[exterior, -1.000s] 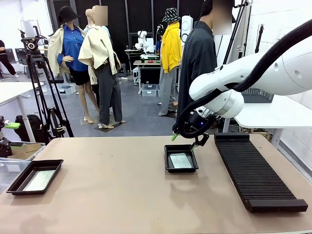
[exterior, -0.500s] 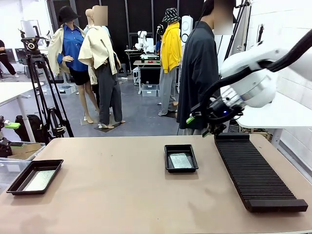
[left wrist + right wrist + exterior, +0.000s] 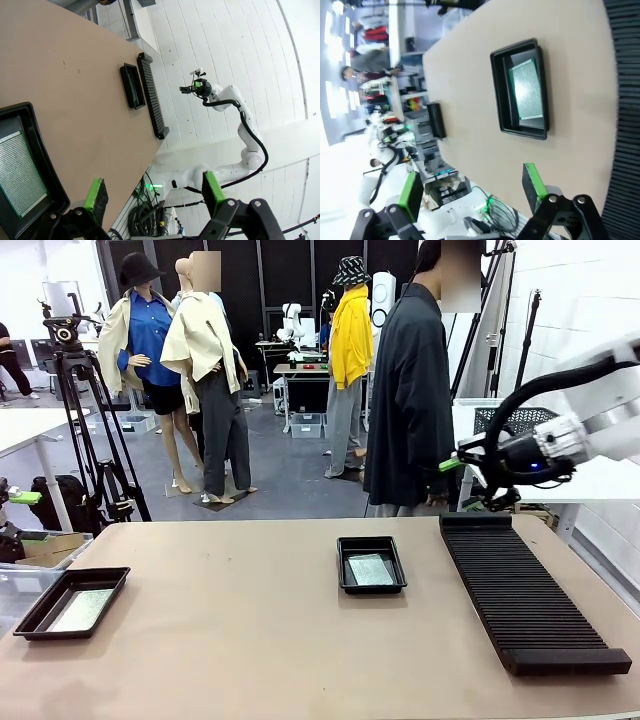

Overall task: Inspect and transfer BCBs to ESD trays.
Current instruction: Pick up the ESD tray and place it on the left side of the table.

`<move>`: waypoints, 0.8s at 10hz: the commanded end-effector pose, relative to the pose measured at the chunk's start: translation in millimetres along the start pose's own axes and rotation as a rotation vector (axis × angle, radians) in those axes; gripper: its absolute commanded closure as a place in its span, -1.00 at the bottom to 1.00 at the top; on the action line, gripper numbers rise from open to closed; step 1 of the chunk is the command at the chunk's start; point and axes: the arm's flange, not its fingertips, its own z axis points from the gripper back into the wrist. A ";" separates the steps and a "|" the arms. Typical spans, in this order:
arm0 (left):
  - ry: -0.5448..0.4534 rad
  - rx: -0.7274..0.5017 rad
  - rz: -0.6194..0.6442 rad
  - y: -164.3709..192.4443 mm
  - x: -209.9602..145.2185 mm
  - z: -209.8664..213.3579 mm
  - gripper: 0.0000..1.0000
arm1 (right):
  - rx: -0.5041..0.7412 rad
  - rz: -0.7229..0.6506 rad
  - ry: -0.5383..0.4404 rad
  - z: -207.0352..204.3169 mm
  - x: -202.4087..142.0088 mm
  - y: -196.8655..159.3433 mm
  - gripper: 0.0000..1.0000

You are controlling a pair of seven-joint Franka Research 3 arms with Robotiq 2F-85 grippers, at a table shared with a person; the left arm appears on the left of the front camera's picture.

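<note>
Two trays on worktop, one BCB in each; one rack (ribbed). Both jaws released, empty.

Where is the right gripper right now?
In the front view the right gripper hangs open in the air at picture right, above the far end of the black slotted rack, beside the person's dark coat.

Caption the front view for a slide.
Two black trays each hold a green board; right gripper open, raised above the rack.

Right claw open, raised above slotted rack; BCBs in both trays.
</note>
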 end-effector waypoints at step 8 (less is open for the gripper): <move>0.000 0.000 0.000 0.0 0.0 -0.1 -1.00 | 0.334 0.018 0.199 43.1 3.7 -57.5 -1.00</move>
